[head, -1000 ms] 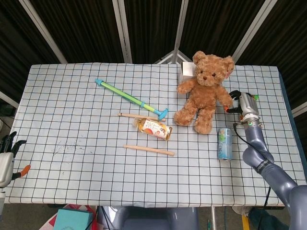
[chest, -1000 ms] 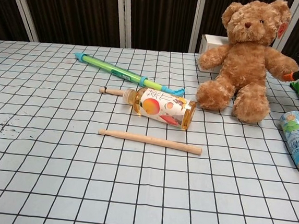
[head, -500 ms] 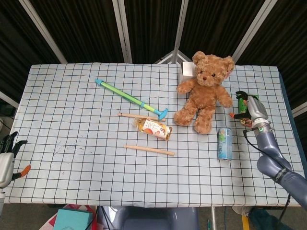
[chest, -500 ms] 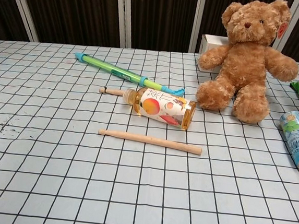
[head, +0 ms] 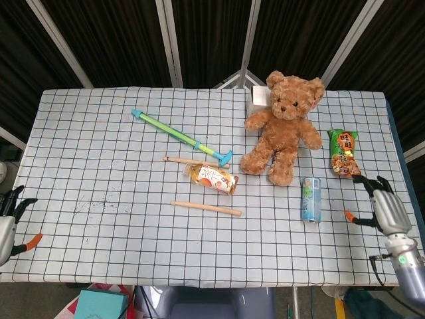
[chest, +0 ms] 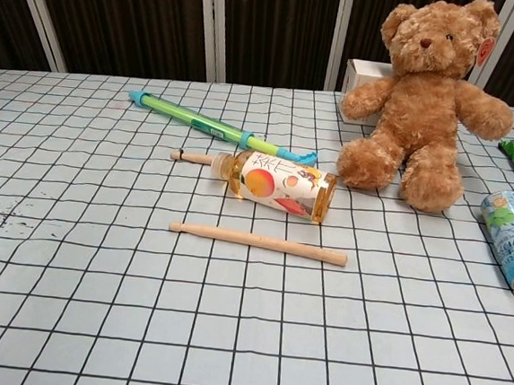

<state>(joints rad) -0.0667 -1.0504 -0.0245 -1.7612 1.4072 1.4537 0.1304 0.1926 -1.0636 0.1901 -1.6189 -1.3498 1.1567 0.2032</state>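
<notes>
Our right robot hand [head: 383, 209] hovers at the right edge of the surface [head: 99, 166], fingers spread and holding nothing. The thing nearest to it is the green snack bag [head: 343, 152], which lies flat on the checked cloth just beyond the hand, toward the far side and slightly inward. Its long axis runs roughly away from us, so the near short end faces the fingers. The blue drink can [head: 311, 199] lies on its side further inward of the hand, also pointing away from us, just beside the teddy bear's [head: 281, 125] foot.

Our left robot hand [head: 10, 222] sits at the opposite edge, well apart from all of this, with fingers apart and nothing in them. The right arm is plainly the nearer one to the bag and the can.

In the middle of the surface lie a juice bottle [head: 211, 178], two wooden sticks [head: 206, 208] and a green water squirter [head: 180, 137].
</notes>
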